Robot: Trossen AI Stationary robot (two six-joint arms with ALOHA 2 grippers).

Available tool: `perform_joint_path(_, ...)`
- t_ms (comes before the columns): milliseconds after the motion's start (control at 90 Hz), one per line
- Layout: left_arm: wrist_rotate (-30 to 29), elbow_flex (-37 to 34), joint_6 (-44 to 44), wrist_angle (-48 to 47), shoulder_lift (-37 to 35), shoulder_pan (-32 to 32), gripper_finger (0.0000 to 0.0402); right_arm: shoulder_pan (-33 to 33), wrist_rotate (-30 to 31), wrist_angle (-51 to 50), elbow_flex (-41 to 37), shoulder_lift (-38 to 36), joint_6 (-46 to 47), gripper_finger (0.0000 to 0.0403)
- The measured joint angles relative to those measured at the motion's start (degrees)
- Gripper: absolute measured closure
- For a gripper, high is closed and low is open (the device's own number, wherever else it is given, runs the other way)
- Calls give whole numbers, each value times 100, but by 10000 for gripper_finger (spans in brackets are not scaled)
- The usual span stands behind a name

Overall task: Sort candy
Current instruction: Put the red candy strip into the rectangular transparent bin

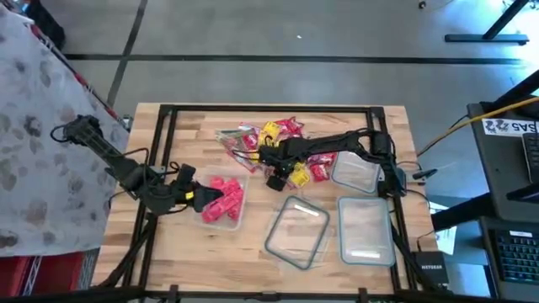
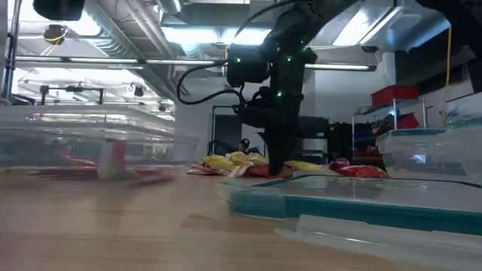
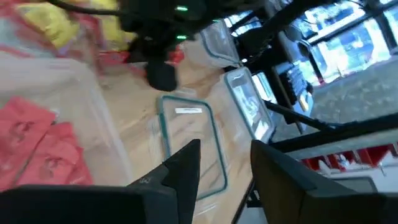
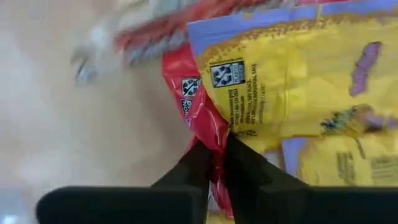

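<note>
On the wooden surface (image 1: pixel 194 244), three clear containers (image 1: pixel 366 229) are lying bare, while pink candy (image 1: pixel 223 198) is being held in a fourth (image 1: pixel 238 217). A red candy wrapper (image 4: pixel 208 127) is being pinched at the loose pile (image 1: pixel 269 139) by the right tool (image 4: pixel 216 163); the left tool (image 3: pixel 225 163) is being kept wide beside the filled container.

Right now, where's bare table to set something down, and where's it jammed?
Free: the wood between the container of pink candy and the empty tilted container, and the front-left corner. Crowded: the candy pile at centre back, where the right end effector is shut on a red candy. The left end effector, open, sits at the pink container's edge.
</note>
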Motion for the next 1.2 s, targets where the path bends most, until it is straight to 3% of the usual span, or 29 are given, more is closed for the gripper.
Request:
perform_joint_path(256, -134, -2, -390, -665, -325, 0, 279, -13, -163, -1464, 1056, -265, -564, 398)
perform_joint_path(378, -132, -2, -357, -713, -381, 0, 279, -13, -327, -1492, 1450, -302, -600, 400)
perform_joint_path(522, -132, -2, -289, -728, -382, 0, 279, 52, -604, -817, 1259, -283, -516, 398)
perform_joint_path(789, -136, -2, -296, -829, -359, 0, 279, 325, -413, 338, 160, -285, -30, 394)
perform_joint_path(878, -146, -2, -296, -826, -358, 0, 279, 408, -291, 571, -93, -285, 32, 372)
perform_joint_path(1200, -158, -2, -352, -819, -358, 0, 279, 436, -336, 820, -246, -285, 197, 230)
